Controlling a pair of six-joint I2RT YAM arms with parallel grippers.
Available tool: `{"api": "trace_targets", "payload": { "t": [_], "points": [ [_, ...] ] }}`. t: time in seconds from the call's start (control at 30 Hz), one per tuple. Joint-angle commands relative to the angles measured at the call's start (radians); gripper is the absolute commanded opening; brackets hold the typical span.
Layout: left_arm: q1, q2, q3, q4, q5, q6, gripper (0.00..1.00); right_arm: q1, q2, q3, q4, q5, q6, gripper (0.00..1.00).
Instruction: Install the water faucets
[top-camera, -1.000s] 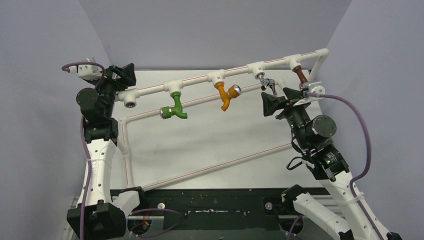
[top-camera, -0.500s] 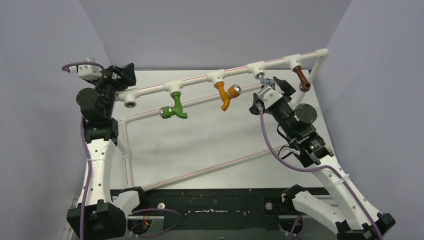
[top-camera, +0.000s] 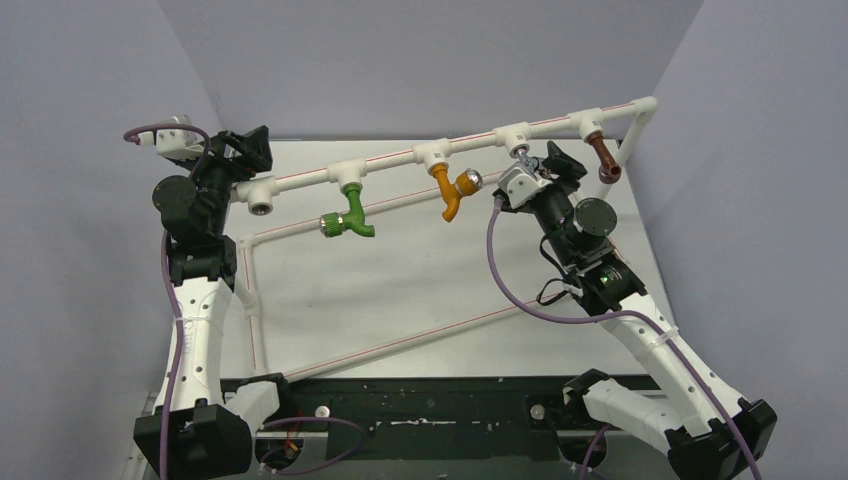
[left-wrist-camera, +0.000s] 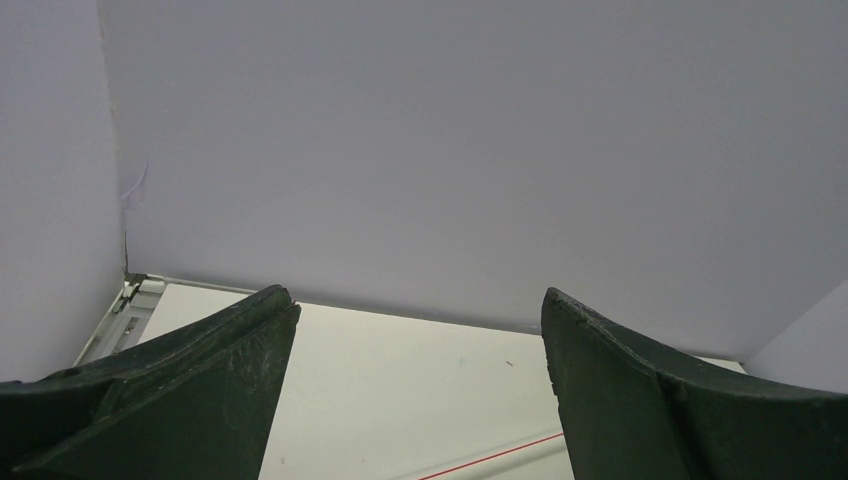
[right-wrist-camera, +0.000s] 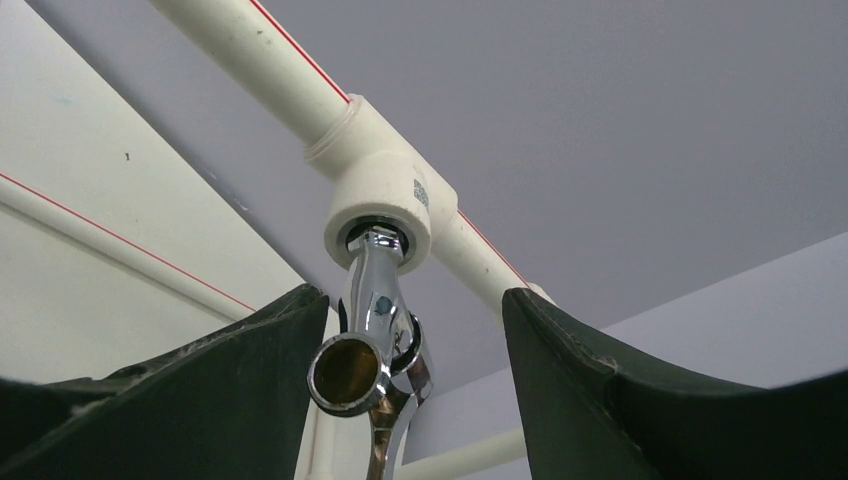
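From above, the whole white pipe frame (top-camera: 643, 106) is seen standing on the worktop (top-camera: 400, 290). Its top rail carries four taps in a row: a green tap (top-camera: 348, 218), an orange tap (top-camera: 452, 192), the chrome tap (top-camera: 527, 157) and a brown tap (top-camera: 603, 155). One socket (top-camera: 261, 208) at the left end of the rail is bare. In that view the chrome tap is half hidden behind the right arm's fingers (top-camera: 560, 162), and how they stand cannot be told.

The right wrist view settles it. The chrome tap hangs from a white tee fitting (right-wrist-camera: 385, 205), its upper end in the socket and its brass-lined mouth facing the camera. The fingers are spread to either side of it. The one on the right of that picture stands clear of the metal; whether the other touches the tap I cannot tell.

The left arm's fingers (left-wrist-camera: 180, 390) sit up by the bare socket in the overhead view. The left wrist view shows them spread wide with nothing between, facing the back wall and a strip of worktop, with a red-striped pipe (left-wrist-camera: 490, 462) at the bottom edge.

The worktop is off-white and matte, with a few small dark specks. Pale grey-lilac walls close in the back and both sides. A dark base plate (top-camera: 420, 410) along the near edge carries the arms.
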Motion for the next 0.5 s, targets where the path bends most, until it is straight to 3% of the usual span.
{"api": "trace_targets", "payload": {
  "t": [0.0,0.17,0.37,0.47],
  "points": [
    [0.011,0.099,-0.100,-0.261,0.017,-0.007,0.90,0.006,0.038,0.041,0.091,0.043,-0.007,0.62],
    [0.011,0.099,-0.100,-0.261,0.015,-0.007,0.90,0.006,0.063,0.053,0.098,0.058,0.002,0.43],
    [0.014,0.102,-0.100,-0.261,0.020,-0.009,0.90,0.007,0.057,0.060,0.103,0.047,0.107,0.03],
    [0.014,0.103,-0.100,-0.261,0.020,-0.010,0.90,0.007,0.056,0.066,0.106,0.039,0.234,0.00]
  ]
}}
